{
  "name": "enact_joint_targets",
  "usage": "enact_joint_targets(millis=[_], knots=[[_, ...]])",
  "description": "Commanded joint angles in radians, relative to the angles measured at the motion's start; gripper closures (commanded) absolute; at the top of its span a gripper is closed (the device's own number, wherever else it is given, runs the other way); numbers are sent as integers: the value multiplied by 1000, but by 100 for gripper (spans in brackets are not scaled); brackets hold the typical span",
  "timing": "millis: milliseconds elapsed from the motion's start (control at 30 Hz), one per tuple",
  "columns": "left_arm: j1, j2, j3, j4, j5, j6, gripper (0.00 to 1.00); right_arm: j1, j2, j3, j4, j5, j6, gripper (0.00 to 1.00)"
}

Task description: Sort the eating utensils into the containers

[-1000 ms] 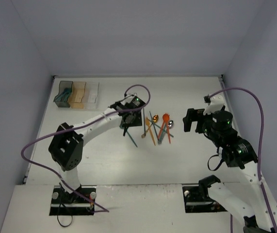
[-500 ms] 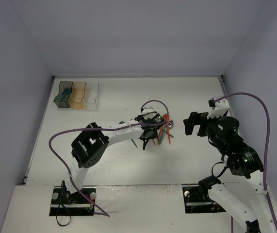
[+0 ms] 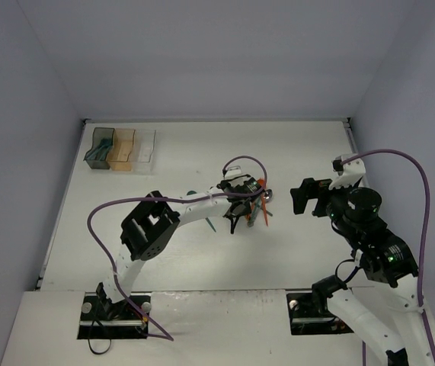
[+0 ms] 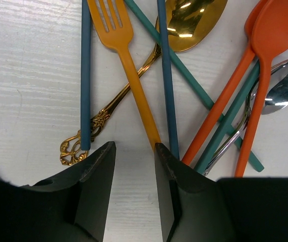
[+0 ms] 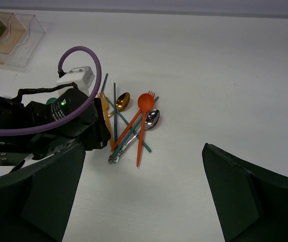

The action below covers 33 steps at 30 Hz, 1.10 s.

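Observation:
The eating utensils lie in a crossed pile (image 3: 251, 202) at mid-table. The left wrist view shows a yellow-orange fork (image 4: 121, 35), a gold spoon (image 4: 194, 20), teal sticks (image 4: 85, 75), an orange spork (image 4: 280, 30) and a silver spoon (image 4: 285, 88). My left gripper (image 4: 134, 148) is open and low over the pile's near end, with bare table between its jaws. The fork's handle tip lies against the right finger (image 4: 166, 171). My right gripper (image 5: 141, 196) is open wide and empty, raised to the right of the pile (image 5: 133, 126). The containers (image 3: 123, 148) stand at the back left.
The dark grey bin (image 3: 100, 149) holds teal utensils; the amber bin (image 3: 122, 149) and the clear bin (image 3: 144, 147) sit beside it. The left arm (image 3: 194, 206) reaches across the table's middle. Its purple cable (image 5: 80, 55) loops above the wrist.
My left gripper has moved right, from beside the pile's left edge to over its near end. My right arm has drifted slightly right and toward the front.

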Motion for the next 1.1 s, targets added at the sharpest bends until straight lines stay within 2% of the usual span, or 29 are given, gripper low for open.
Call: enact_joint_targets(millis=[0, 500, 1067], knots=[[-1, -18, 23, 19, -25, -38, 67, 7, 2, 25, 54, 2, 3, 0], [6, -166, -82, 104, -104, -86, 66, 8, 0, 23, 53, -1, 0, 0], [20, -27, 18, 84, -85, -121, 65, 10, -25, 26, 53, -7, -1, 0]])
